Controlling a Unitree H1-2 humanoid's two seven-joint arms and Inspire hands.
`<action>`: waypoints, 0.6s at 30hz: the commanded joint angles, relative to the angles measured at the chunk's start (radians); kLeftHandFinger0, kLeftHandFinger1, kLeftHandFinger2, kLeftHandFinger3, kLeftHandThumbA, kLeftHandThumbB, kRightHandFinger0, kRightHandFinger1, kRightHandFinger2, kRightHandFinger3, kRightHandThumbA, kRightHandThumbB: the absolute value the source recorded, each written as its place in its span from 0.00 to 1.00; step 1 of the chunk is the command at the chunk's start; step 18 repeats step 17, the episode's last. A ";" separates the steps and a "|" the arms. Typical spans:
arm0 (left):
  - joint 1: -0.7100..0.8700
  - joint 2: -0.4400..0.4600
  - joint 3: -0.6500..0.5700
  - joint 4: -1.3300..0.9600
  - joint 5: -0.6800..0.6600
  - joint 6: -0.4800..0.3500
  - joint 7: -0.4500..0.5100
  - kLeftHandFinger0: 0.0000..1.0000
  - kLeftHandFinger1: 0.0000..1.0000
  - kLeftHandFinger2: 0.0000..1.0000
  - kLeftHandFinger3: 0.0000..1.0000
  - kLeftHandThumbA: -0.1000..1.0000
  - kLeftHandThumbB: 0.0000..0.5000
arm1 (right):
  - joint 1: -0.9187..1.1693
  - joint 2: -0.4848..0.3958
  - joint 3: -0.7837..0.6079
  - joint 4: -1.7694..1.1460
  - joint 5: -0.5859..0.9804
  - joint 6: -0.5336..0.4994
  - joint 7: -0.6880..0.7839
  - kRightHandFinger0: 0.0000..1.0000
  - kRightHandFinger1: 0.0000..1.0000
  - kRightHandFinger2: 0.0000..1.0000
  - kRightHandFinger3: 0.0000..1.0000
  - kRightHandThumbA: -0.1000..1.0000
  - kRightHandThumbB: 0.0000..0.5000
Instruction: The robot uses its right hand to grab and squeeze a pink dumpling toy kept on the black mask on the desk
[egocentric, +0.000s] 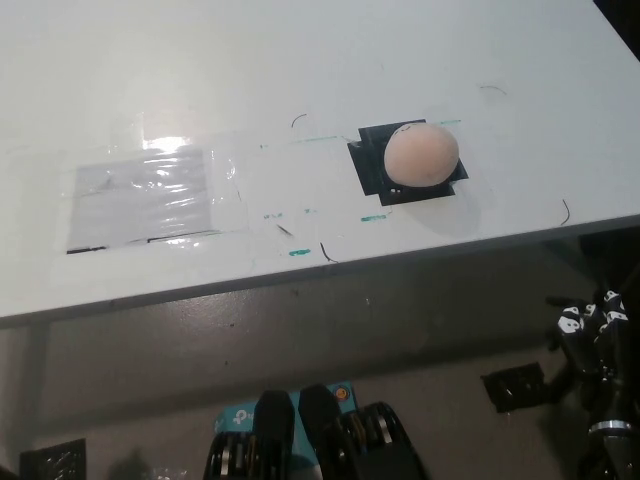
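Desk: the big white desk (300, 80) fills most of the view, and its front edge runs across the middle.
Shiny patch: a clear taped sheet (145, 200) lies flat on the left part of the desk, well apart from the toy.
Black mask: a small dark square, the black mask (372, 178), sits on the right part of the desk, near the front edge.
Toy: the pink dumpling toy (421, 154) rests on the black mask and covers most of it. Nothing is touching it.
Right hand: the black right hand (592, 330) hangs low at the right edge, below the desk's front edge and well apart from the toy. It holds nothing. I cannot tell if its fingers are apart or together.
Left hand: the white hand is not in view.
How to do it well: I think the hand should lift above the desk edge first, then go over to the toy with fingers spread wide, come down from the top, and close softly around the round sides so the toy does not roll off the mask.
Which way it points: the toy looks like a round dome, a bit wider side to side. It has no clear tip, so I cannot tell a pointing way.
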 joint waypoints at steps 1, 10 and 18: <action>-0.004 0.019 0.005 -0.011 -0.010 -0.022 -0.007 0.00 0.02 0.14 0.14 1.00 1.00 | -0.022 0.000 -0.001 -0.016 0.042 0.007 -0.010 0.13 0.20 0.44 0.98 0.09 0.28; -0.010 0.023 0.001 0.005 -0.004 -0.042 -0.013 0.00 0.03 0.14 0.14 1.00 1.00 | -0.028 -0.004 0.007 -0.016 0.037 0.023 -0.030 0.12 0.18 0.40 0.98 0.06 0.24; -0.010 0.020 0.004 0.005 -0.010 -0.038 -0.014 0.00 0.03 0.14 0.15 1.00 1.00 | -0.028 -0.009 0.005 -0.007 0.052 0.025 -0.022 0.12 0.18 0.41 0.98 0.05 0.25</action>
